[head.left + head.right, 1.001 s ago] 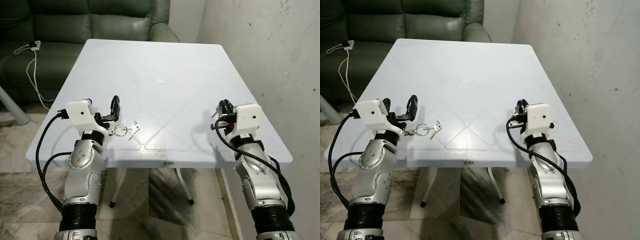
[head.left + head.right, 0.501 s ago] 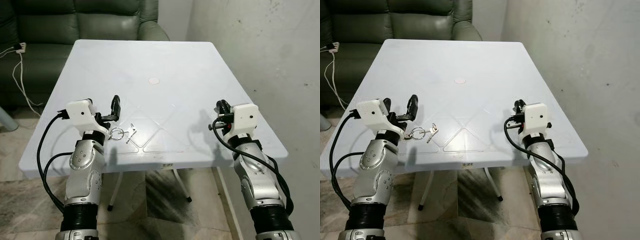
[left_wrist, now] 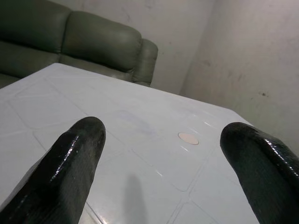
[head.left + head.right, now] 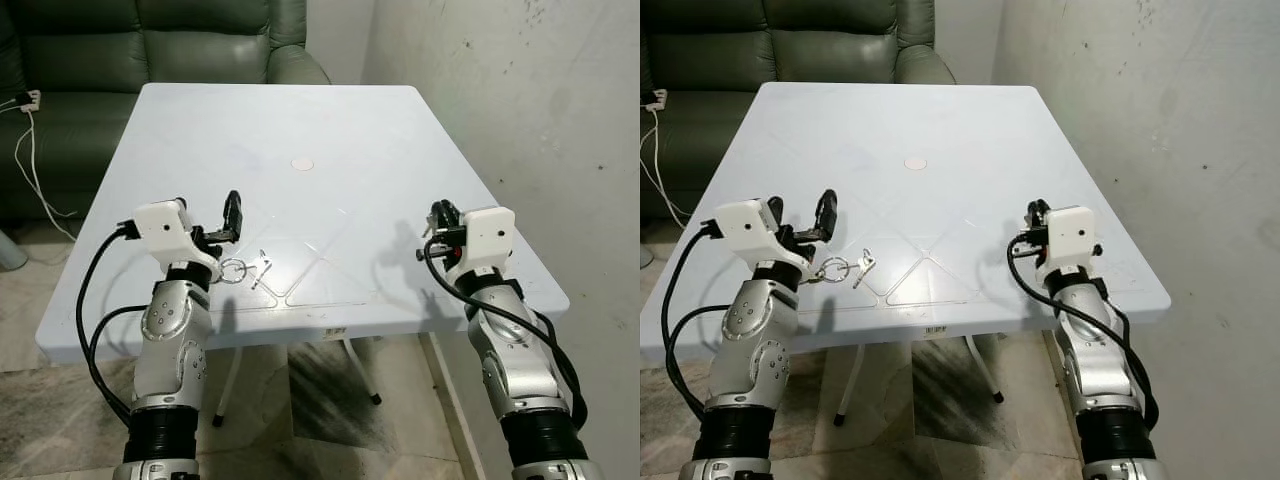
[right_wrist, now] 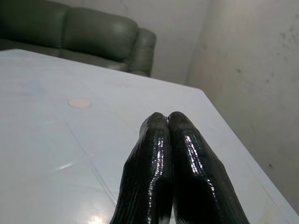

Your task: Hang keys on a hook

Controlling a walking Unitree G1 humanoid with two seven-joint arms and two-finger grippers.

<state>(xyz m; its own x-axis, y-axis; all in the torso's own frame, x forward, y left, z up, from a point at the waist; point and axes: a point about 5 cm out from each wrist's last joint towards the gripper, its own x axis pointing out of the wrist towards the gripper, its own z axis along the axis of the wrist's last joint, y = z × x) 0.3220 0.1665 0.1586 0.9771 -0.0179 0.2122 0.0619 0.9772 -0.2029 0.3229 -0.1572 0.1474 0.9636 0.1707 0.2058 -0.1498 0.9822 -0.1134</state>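
A small bunch of keys [image 4: 247, 269] on a metal ring lies on the white table [image 4: 300, 110] near its front left edge. My left gripper [image 4: 222, 232] hovers right beside the ring with one black finger raised above it. In the left wrist view its fingers [image 3: 74, 144] stand wide apart with nothing between them. My right gripper [image 4: 440, 216] is held over the table's front right part, away from the keys. Its fingers [image 5: 159, 140] are pressed together and hold a small metal thing.
A dark green sofa [image 4: 150, 40] stands behind the table, with a white power strip [image 4: 25, 100] and its cord on the seat. A bare grey wall [image 4: 520, 100] runs along the right. A small round disc [image 4: 301, 164] marks the table's middle.
The whole picture has shifted as the camera moved. Both grippers and the keys keep their places relative to each other.
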